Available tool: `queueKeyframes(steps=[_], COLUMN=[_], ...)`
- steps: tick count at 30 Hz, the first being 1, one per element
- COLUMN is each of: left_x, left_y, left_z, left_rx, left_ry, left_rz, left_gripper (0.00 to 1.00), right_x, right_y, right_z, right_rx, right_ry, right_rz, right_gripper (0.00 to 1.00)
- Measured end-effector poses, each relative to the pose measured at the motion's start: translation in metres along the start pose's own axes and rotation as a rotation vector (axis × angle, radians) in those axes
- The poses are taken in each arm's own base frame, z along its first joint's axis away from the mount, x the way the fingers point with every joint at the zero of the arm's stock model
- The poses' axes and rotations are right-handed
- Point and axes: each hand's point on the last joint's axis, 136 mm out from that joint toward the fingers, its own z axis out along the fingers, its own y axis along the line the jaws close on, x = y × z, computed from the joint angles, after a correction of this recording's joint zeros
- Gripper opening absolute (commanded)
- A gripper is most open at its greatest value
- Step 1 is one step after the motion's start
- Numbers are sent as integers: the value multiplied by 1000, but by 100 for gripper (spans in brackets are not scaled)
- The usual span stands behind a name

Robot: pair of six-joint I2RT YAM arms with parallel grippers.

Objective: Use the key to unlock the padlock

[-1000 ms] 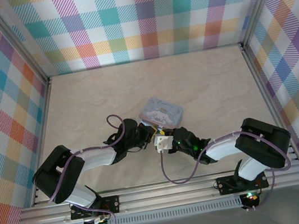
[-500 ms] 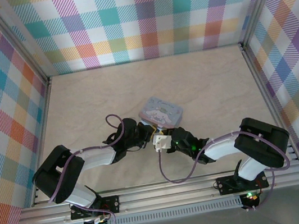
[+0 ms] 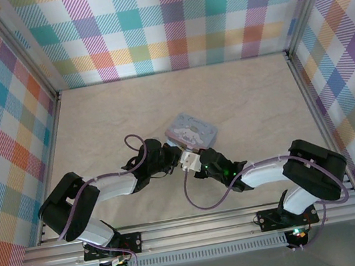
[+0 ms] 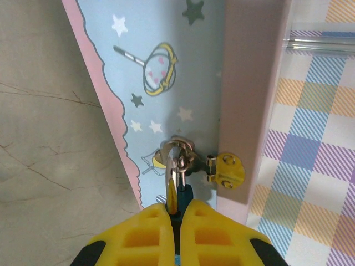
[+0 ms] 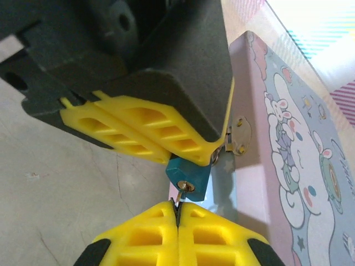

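The padlock [image 5: 188, 173] hangs at the near edge of the tin [image 5: 288, 111], with its shackle [image 4: 176, 158] at the tin's hasp [image 5: 239, 136]. You see its blue body pinched between the closed yellow fingers of the left gripper [image 4: 174, 209]. Its keyhole end faces the right gripper [image 5: 177, 209]. That gripper's fingers are pressed together on the key [image 5: 176, 200], a silvery sliver whose tip lies just beside the keyhole; whether it has entered cannot be told.

Compared with one second ago in the top view, your right gripper has turned a little but has barely moved. The left arm and the tin lie about where they did.

The tin's pale blue lid carries a print of a white long-eared cartoon figure, stars and a pink scalloped border. The tin rests on the beige table [image 3: 108, 123], near its middle.
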Motion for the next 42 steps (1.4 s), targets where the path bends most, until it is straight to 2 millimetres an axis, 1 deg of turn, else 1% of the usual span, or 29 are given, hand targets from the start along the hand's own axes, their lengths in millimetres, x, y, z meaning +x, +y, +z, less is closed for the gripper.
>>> queueKeyframes(steps=[4, 8, 13, 14, 17, 22, 25, 29, 32, 35, 38, 42], left_x=[0, 2, 4, 4, 6, 6, 5, 3, 0, -5, -13, -26], left_y=[-1, 3, 8, 10, 15, 16, 17, 24, 22, 13, 7, 4], left_z=[0, 2, 8, 10, 15, 18, 18, 15, 7, -5, -17, -28], left_rx=[2, -9, -33, -39, -54, -50, -55, -90, -103, -94, -95, -112], left_ry=[0, 8, 17, 19, 29, 31, 23, 13, -4, -26, -58, -86], left_rz=[0, -2, 12, 15, 18, 35, 45, 57, 72, 93, 114, 129], left_gripper=[0, 0, 0, 2, 17, 32, 47, 60, 70, 77, 85, 90], right_x=[0, 2, 11, 12, 20, 28, 32, 34, 36, 38, 41, 45], right_y=[1, 5, 9, 10, 13, 16, 17, 15, 13, 9, -1, -16], right_z=[0, -1, 1, 1, 2, 3, 3, 2, 2, 1, 0, -1], right_rx=[-6, -27, -51, -53, -61, -63, -62, -55, -53, -60, -60, -54], right_ry=[-3, -4, 2, 0, 3, 7, 12, 13, 14, 11, 7, 8], right_rz=[100, 198, 301, 320, 368, 414, 434, 461, 488, 539, 608, 704], right_gripper=[0, 0, 0, 0, 0, 0, 0, 0, 0, 0, 0, 0])
